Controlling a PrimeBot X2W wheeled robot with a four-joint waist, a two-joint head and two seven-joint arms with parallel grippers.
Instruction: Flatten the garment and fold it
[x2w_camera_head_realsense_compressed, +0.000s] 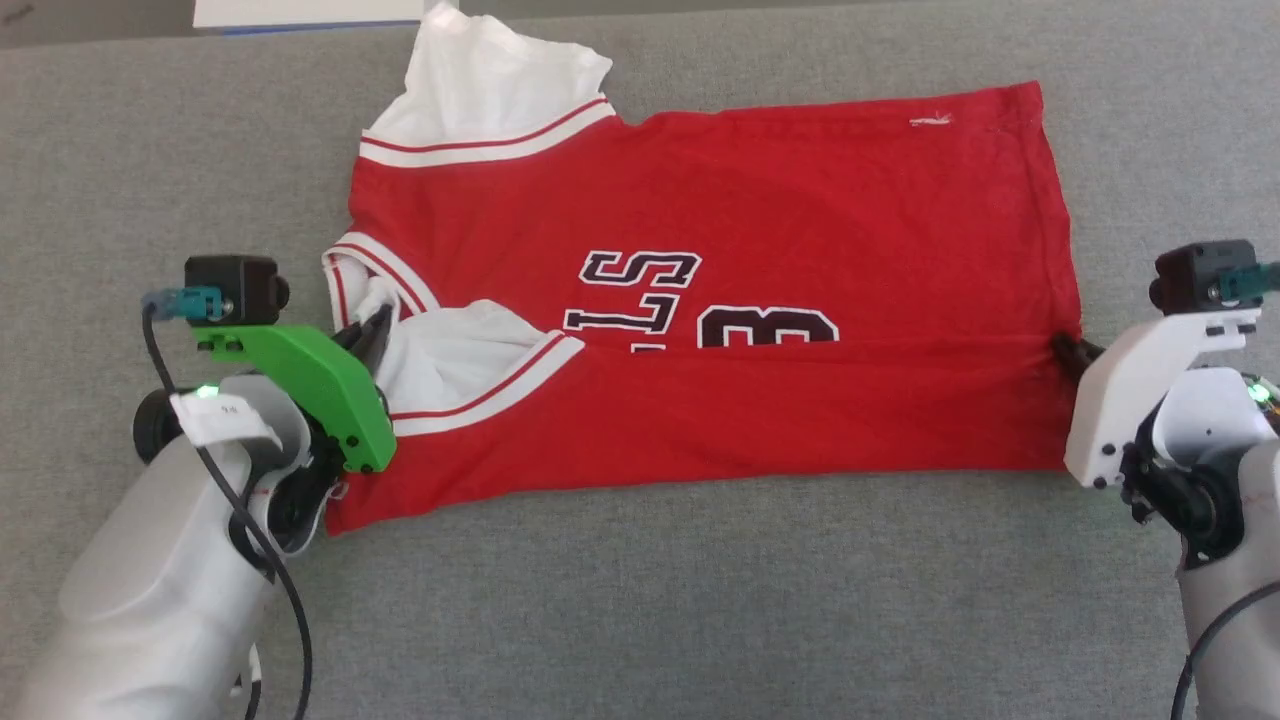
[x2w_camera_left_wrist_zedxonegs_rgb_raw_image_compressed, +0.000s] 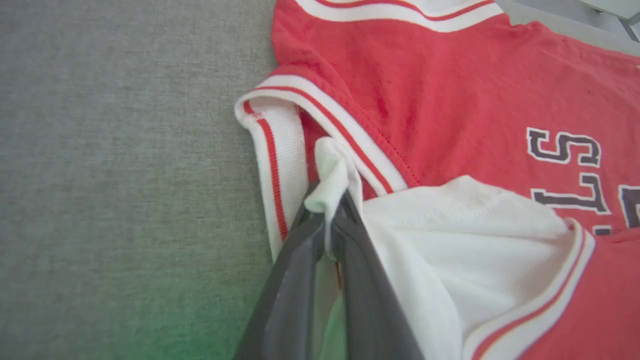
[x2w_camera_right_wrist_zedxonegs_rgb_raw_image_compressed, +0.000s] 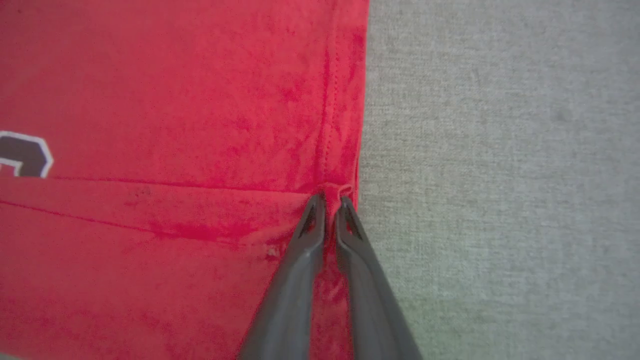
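The red garment (x2w_camera_head_realsense_compressed: 740, 300) lies sideways on the grey surface, its near long edge folded up over the dark lettering (x2w_camera_head_realsense_compressed: 700, 305). My left gripper (x2w_camera_head_realsense_compressed: 372, 330) is shut on a bunch of white sleeve cloth (x2w_camera_left_wrist_zedxonegs_rgb_raw_image_compressed: 327, 185) by the striped collar, at the garment's left end. At the right end, my right gripper (x2w_camera_head_realsense_compressed: 1066, 350) is shut on the red hem (x2w_camera_right_wrist_zedxonegs_rgb_raw_image_compressed: 334, 192) at the corner of the folded flap. The other white sleeve (x2w_camera_head_realsense_compressed: 480, 80) sticks up at the far left.
Grey fabric surface (x2w_camera_head_realsense_compressed: 700, 600) runs all around the garment, with open room in front and to both sides. A white flat object (x2w_camera_head_realsense_compressed: 310, 12) sits at the far edge, top left.
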